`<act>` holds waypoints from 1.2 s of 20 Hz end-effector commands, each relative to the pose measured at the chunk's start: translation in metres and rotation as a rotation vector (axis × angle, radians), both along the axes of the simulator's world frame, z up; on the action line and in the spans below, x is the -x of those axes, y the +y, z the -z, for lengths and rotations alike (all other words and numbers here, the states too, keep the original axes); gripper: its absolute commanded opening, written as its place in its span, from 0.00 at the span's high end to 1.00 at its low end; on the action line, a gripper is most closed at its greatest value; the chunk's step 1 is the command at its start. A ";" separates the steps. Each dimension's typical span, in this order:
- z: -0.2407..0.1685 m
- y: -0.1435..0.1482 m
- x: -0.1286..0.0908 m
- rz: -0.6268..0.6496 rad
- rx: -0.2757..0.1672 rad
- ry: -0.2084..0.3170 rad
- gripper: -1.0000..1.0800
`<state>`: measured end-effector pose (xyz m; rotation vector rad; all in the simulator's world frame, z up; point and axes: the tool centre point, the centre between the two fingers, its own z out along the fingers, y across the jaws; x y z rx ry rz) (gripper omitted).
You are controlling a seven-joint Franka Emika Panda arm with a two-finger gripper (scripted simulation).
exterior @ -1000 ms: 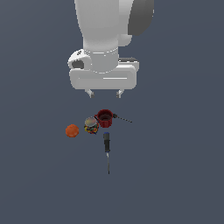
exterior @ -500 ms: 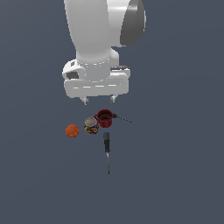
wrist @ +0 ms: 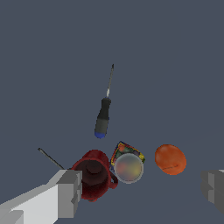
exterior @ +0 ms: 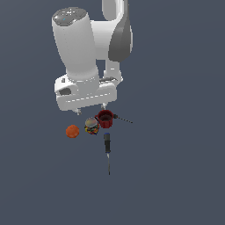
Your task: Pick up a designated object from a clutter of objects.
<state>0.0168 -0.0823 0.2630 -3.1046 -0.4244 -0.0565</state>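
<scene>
Wrist view showed the gripper (wrist: 142, 192) spread wide above the multicoloured jar. Descending off-centre, one finger would likely have struck the red mug just beside it.

Designated object: a small plain orange ball (exterior: 72, 131), resting on the dark surface at the 9 o'clock edge of the clutter (exterior: 100, 127) in the exterior view, apart from the multicoloured jar-like item (exterior: 91, 125). Red mug (exterior: 105, 118), screwdriver (exterior: 107, 147) and thin stick (exterior: 123, 119) are grouped beyond.

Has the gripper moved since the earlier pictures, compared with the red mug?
Yes. In the exterior view the gripper has shifted toward that view's left and come lower, closer to the red mug, which lies unmoved.
</scene>
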 end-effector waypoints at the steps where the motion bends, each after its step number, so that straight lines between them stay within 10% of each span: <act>1: 0.011 -0.010 -0.001 -0.049 0.003 0.001 0.04; 24: 0.109 -0.097 0.010 -0.490 0.023 0.019 0.04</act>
